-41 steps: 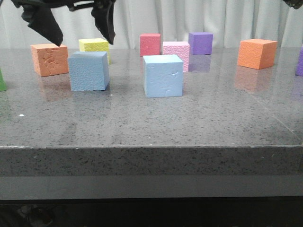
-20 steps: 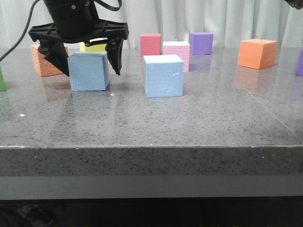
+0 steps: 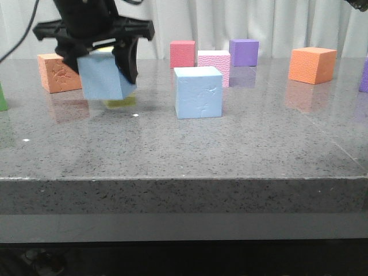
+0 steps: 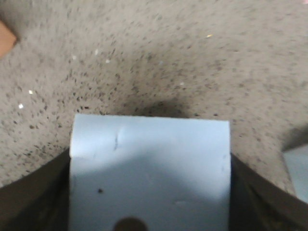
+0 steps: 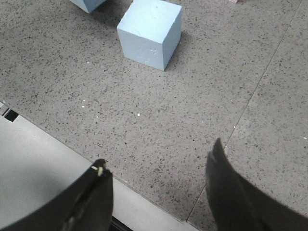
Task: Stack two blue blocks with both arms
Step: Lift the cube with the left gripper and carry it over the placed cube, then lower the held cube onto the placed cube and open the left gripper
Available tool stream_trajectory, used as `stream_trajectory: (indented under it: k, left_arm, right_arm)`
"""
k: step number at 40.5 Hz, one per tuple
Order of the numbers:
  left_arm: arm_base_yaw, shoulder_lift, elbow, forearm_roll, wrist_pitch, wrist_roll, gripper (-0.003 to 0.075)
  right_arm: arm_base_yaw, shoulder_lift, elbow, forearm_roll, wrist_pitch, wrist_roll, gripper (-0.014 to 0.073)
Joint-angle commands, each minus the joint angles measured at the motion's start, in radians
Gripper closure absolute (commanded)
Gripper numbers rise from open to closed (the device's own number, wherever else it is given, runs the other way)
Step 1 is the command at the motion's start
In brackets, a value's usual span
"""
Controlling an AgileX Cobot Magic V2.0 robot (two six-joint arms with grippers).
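My left gripper (image 3: 100,68) is shut on one blue block (image 3: 102,77) and holds it tilted, just above the grey table (image 3: 184,149). In the left wrist view this block (image 4: 149,163) fills the space between the black fingers (image 4: 33,202). The second blue block (image 3: 198,92) stands on the table to the right of it, apart from it. It also shows in the right wrist view (image 5: 150,32). My right gripper (image 5: 159,161) is open and empty over the table's front edge, well short of that block.
An orange cube (image 3: 59,72) stands left of the held block, and a yellow cube (image 3: 105,50) is mostly hidden behind it. Red (image 3: 182,53), pink (image 3: 214,62) and purple (image 3: 244,52) cubes stand behind the second block. Another orange cube (image 3: 312,64) stands at the back right.
My left gripper came down around the left blue block, shut on it and lifted it a little off the table, tilted. The second blue block has not moved.
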Motion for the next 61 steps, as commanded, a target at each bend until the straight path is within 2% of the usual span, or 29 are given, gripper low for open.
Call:
stream_trajectory:
  k: [1, 14, 17, 22, 27, 38, 55, 61]
  left_arm:
    - [-0.007, -0.097, -0.056, -0.055, -0.025, 0.156, 0.0368]
    - [-0.007, -0.112, -0.184, -0.463, 0.149, 1.023, 0.0368]
    - [-0.007, -0.112, -0.184, -0.541, 0.15, 1.16, 0.0368]
    - [-0.007, -0.108, -0.188, -0.627, 0.137, 1.291, 0.0368]
    - [-0.016, -0.079, -0.221, -0.63, 0.153, 1.323, 0.0372]
    - [-0.051, 0.037, -0.378, -0.619, 0.297, 1.328, 0.0372]
    - [-0.062, 0.097, -0.419, -0.559, 0.264, 1.33, 0.0368]
    - [-0.062, 0.097, -0.419, -0.561, 0.279, 1.349, 0.0315]
  right_arm:
    - [-0.001, -0.008, -0.023, 0.008, -0.049, -0.007, 0.0154]
    - [-0.001, -0.008, -0.023, 0.008, -0.048, -0.007, 0.0154]
    - [-0.001, -0.008, -0.023, 0.008, -0.049, -0.007, 0.0154]
    - [-0.001, -0.008, -0.023, 0.008, -0.048, -0.007, 0.0154]
    - [-0.001, -0.008, -0.023, 0.008, -0.048, -0.007, 0.0154]
    - [-0.001, -0.008, -0.023, 0.008, -0.048, -0.007, 0.0154]
    - [-0.001, -0.008, -0.023, 0.008, -0.048, -0.007, 0.0154]
    - [-0.001, -0.008, -0.023, 0.008, -0.048, -0.007, 0.0154]
